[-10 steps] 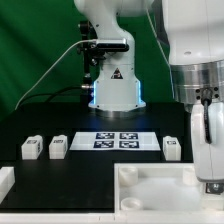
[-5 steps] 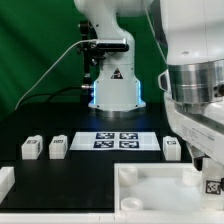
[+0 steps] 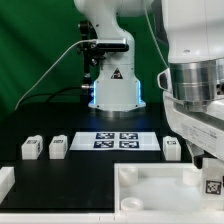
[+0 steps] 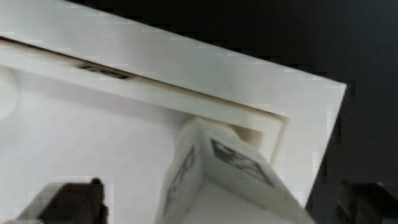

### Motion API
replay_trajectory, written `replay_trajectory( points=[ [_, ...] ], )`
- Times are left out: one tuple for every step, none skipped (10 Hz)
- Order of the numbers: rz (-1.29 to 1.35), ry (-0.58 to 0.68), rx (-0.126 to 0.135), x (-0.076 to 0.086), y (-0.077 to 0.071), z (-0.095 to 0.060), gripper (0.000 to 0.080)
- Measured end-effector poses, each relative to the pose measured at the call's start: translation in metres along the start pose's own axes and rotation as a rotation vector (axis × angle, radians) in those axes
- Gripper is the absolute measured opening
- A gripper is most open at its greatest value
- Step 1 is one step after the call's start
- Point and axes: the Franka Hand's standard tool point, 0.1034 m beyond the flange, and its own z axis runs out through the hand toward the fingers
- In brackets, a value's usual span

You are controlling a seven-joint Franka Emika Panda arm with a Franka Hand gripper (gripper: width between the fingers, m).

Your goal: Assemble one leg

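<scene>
A leg point(image 3: 213, 185), a small white block with a square tag, stands in the corner of the large white tray-shaped part point(image 3: 150, 182) at the exterior view's right. My gripper point(image 3: 206, 166) hangs right over it. In the wrist view the leg point(image 4: 228, 165) sits in the tray's corner point(image 4: 267, 95) between my two dark fingers point(image 4: 71, 202), which stand apart from it on both sides. The gripper point(image 4: 217, 208) is open. Three more legs lie on the black table: two on the exterior view's left point(image 3: 31, 148) point(image 3: 57, 147), one by the arm point(image 3: 172, 148).
The marker board point(image 3: 118, 140) lies flat behind the tray, in front of the robot base point(image 3: 112, 90). Another white part point(image 3: 5, 181) shows at the exterior view's lower left edge. The tray's raised rim point(image 4: 169, 85) runs close around the leg.
The wrist has stayed over the tray's corner since one second ago. Over the last half second hardly anything has moved. The leg stays in the corner.
</scene>
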Motion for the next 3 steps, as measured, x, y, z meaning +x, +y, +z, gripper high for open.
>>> replay_trajectory(
  points=[
    [0.0,0.0,0.0,0.0,0.0,0.0,0.0649],
    [0.0,0.0,0.0,0.0,0.0,0.0,0.0649],
    [0.0,0.0,0.0,0.0,0.0,0.0,0.0649]
  ],
)
